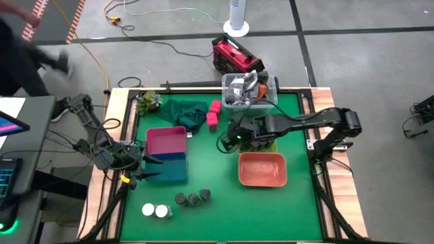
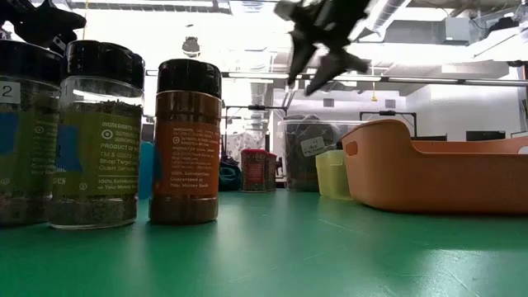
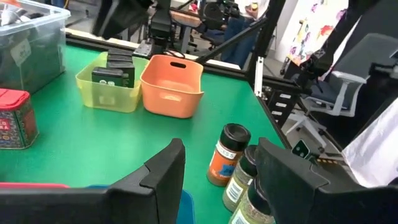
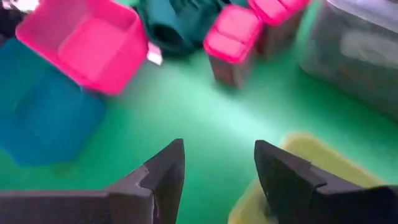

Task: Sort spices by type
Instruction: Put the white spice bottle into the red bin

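My right gripper (image 1: 226, 142) empty, fingers spread, above mat near yellow tray (image 3: 111, 90) (blocks already inside); pink cubes (image 1: 213, 115) beyond, presumably next. Left gripper (image 1: 150, 167) open, waiting over blue tray (image 1: 169, 167).

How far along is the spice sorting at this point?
Dark blocks already sit in the yellow tray. The right hand hovers open and empty beside it. Pink-lidded tins, dark-capped jars and white-capped jars stand unsorted; the orange tray looks empty. The left hand waits open.
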Robot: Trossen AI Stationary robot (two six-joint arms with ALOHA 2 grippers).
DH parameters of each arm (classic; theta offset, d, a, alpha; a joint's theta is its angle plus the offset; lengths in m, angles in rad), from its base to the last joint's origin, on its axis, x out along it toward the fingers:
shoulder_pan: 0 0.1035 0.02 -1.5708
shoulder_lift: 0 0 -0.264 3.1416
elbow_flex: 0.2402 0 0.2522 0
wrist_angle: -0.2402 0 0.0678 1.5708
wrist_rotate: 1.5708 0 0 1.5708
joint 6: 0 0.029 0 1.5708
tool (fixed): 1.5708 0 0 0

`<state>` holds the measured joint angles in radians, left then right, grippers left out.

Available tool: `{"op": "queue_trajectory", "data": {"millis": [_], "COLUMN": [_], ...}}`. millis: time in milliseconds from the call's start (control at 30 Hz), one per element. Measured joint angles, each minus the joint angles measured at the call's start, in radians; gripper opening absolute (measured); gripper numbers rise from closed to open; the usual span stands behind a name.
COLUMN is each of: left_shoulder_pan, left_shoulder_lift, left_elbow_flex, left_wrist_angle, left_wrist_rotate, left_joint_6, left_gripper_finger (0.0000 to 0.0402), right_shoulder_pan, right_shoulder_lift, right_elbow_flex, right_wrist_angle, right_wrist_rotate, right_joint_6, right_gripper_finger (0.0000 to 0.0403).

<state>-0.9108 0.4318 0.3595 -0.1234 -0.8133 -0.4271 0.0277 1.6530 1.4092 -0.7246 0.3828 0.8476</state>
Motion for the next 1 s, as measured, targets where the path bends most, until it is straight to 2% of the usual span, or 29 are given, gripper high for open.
{"op": "queue_trajectory", "data": {"millis": [100, 433, 567, 633, 733, 900, 1000], "left_shoulder_pan": [0.0, 0.0, 0.0, 0.0, 0.0, 0.006, 0.012], "left_shoulder_lift": [0.0, 0.014, 0.051, 0.074, 0.102, 0.137, 0.143], "left_elbow_flex": [0.0, 0.0, 0.0, 0.0, 0.0, 0.0, 0.0], "left_wrist_angle": [0.003, 0.01, 0.01, 0.008, 0.006, 0.001, 0.037], "left_wrist_rotate": [-0.012, -0.112, -0.178, -0.197, -0.201, -0.205, -0.204], "left_joint_6": [0.002, 0.023, 0.023, 0.019, 0.023, 0.0, 0.007], "left_gripper_finger": [0.0185, 0.0185, 0.0188, 0.0192, 0.0198, 0.0198, 0.0195], "right_shoulder_pan": [-0.019, -0.071, -0.022, -0.007, -0.01, 0.0, 0.027], "right_shoulder_lift": [0.079, 0.34, 0.365, 0.364, 0.353, 0.346, 0.348], "right_elbow_flex": [0.049, 0.311, 0.314, 0.314, 0.314, 0.314, 0.314], "right_wrist_angle": [0.085, 0.112, 0.169, 0.159, 0.158, 0.129, 0.104], "right_wrist_rotate": [0.001, 0.023, 0.146, 0.154, 0.136, -0.018, -0.042], "right_joint_6": [-0.099, -0.291, -0.353, -0.355, -0.351, -0.295, -0.289], "right_gripper_finger": [0.0223, 0.0252, 0.0256, 0.0256, 0.0256, 0.0256, 0.0256]}}
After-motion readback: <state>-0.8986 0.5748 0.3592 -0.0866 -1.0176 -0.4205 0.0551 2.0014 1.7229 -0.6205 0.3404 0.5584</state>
